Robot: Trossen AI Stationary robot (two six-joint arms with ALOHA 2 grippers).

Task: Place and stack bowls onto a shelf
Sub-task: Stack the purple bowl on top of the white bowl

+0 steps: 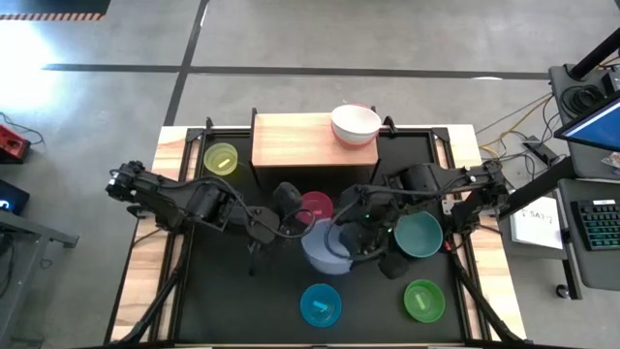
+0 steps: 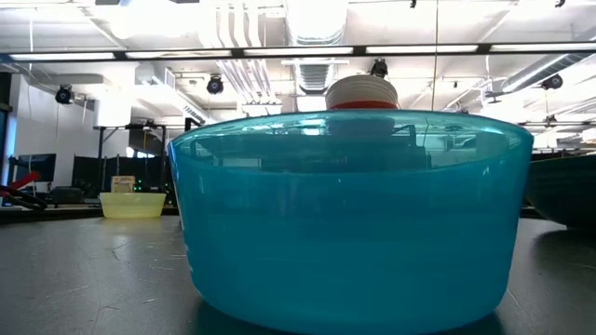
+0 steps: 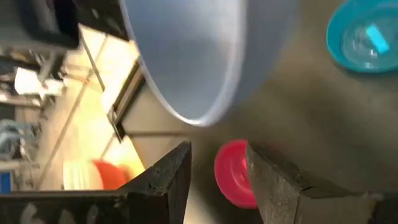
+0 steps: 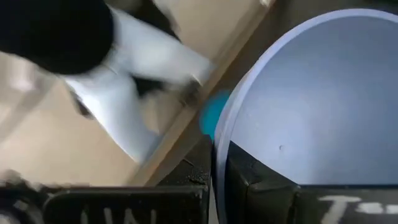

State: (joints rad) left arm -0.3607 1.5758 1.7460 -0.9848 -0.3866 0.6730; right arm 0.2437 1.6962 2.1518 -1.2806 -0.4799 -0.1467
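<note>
The shelf (image 1: 291,145) stands at the table's far edge and carries a white bowl (image 1: 356,122) nested in a red bowl (image 2: 361,104) at its right end. My right gripper (image 1: 354,240) is shut on the lavender-blue bowl (image 1: 326,248) at the table's middle. My left gripper (image 1: 289,206) is open beside the magenta bowl (image 1: 317,206), which shows just past its fingertips (image 3: 235,174). The yellow-green bowl (image 1: 221,158), teal bowl (image 1: 418,235), green bowl (image 1: 423,300) and bright blue bowl (image 1: 321,304) rest on the black tabletop. My right gripper holds the lavender-blue bowl by its rim (image 4: 217,140), one finger inside the bowl (image 4: 261,177) and one outside (image 4: 196,171). It comes at the bowl from the table's right side. The bowl sits tilted in the hold; whether it is clear of the table I cannot tell.
The bright blue bowl (image 2: 349,219) fills the low view and hides the table's middle. The teal bowl lies right beside my right arm, and the green bowl is nearer the front edge. Wooden boards (image 1: 145,252) flank the black mat. A desk with a keyboard (image 1: 601,218) stands off to the right.
</note>
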